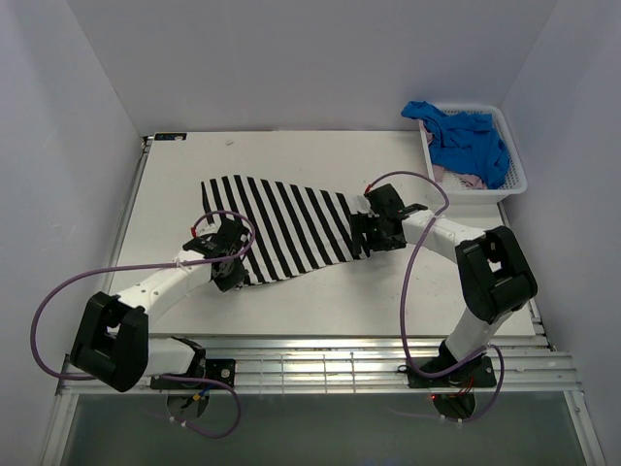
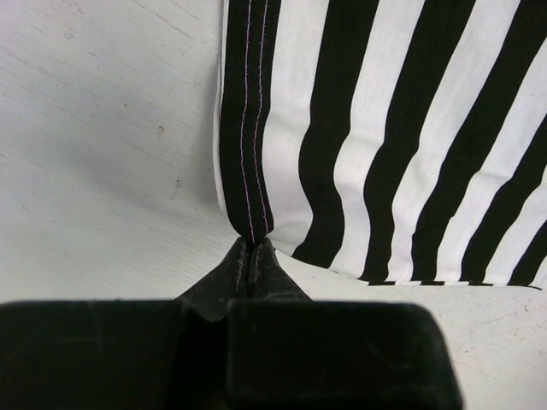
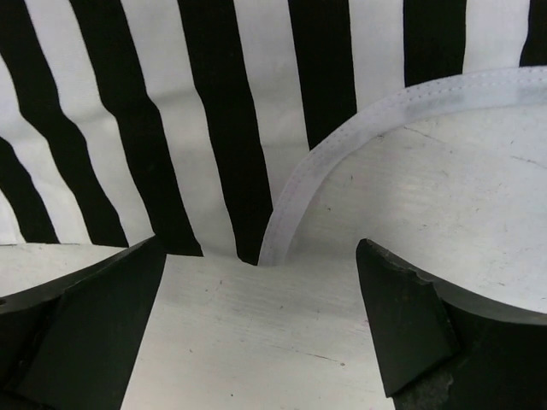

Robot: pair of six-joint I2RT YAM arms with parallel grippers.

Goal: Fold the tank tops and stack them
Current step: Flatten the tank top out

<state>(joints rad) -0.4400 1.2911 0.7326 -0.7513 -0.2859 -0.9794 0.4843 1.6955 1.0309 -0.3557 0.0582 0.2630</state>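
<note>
**Striped tank top: held at 1 corner only, skew risk**

We see the striped tank top [image 1: 286,228] spread flat mid-table, wide hem end toward the L side and narrow strap end toward the R. The L gripper [image 2: 252,256] is pinched tight on the stitched hem corner. The R gripper [image 3: 261,282] stands wide open w/ nothing between its fingers, and the top's white-bound curved edge lies just ahead of them.

Risks, as we judge them:
- W/ only 1 corner held, any pull by the L gripper drags and skews the cloth instead of folding it.
- The R fingers could close on bare table or catch just the binding, so that side slips mid-fold.
- Thin cloth may bunch, giving a crooked fold and a lopsided stack.

2 more, the blue top [image 1: 466,141] and the pink top [image 1: 456,178], sit heaped in the basket [image 1: 514,180] at the far R corner, not yet folded.

Surface & room: the white table [image 1: 388,282] is matte and lightly scuffed. A slatted rail [image 1: 320,367] runs along the near edge, and plain white walls [image 1: 291,58] stand on 3 sides.
</note>
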